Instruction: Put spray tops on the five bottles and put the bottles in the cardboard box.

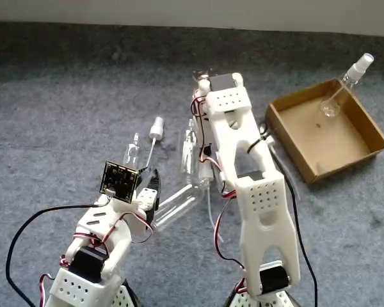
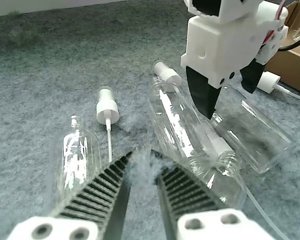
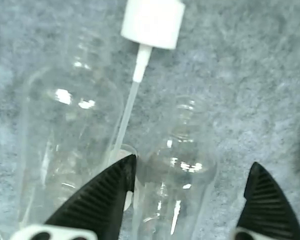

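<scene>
Bottles: one capped bottle (image 1: 336, 99) leans in the cardboard box (image 1: 333, 144), so I judge one of five done. The others lie on the carpet (image 1: 64, 115) between the arms, four by my count, with a loose spray top (image 1: 155, 128) beside them. Right gripper (image 3: 190, 180) is spread wide, straddling a bare bottle (image 3: 177, 165), not clamped on it. Left gripper (image 2: 142, 165) is slightly parted and empty.
</scene>
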Robot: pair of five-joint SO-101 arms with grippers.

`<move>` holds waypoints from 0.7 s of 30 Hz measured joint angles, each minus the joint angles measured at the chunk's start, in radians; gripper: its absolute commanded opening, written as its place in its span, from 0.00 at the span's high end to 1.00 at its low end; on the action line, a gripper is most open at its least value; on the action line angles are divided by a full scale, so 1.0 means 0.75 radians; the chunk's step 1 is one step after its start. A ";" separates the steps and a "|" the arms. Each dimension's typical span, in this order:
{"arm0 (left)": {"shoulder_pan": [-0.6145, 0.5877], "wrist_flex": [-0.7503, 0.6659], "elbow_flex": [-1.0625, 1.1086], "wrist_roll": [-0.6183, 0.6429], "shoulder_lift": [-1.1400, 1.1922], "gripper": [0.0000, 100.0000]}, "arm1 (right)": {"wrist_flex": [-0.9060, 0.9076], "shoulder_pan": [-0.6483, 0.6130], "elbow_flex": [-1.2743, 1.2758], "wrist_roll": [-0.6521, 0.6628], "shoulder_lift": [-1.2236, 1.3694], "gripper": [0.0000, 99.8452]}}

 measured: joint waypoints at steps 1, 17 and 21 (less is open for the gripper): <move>0.000 0.000 0.000 0.000 0.000 0.99 | 0.000 0.000 0.000 0.000 0.000 0.69; 0.000 0.000 0.000 0.000 0.000 0.99 | 0.000 -0.002 0.125 0.000 0.000 0.83; 0.000 0.000 0.000 0.000 0.000 0.99 | 0.000 0.000 0.121 0.000 0.000 0.84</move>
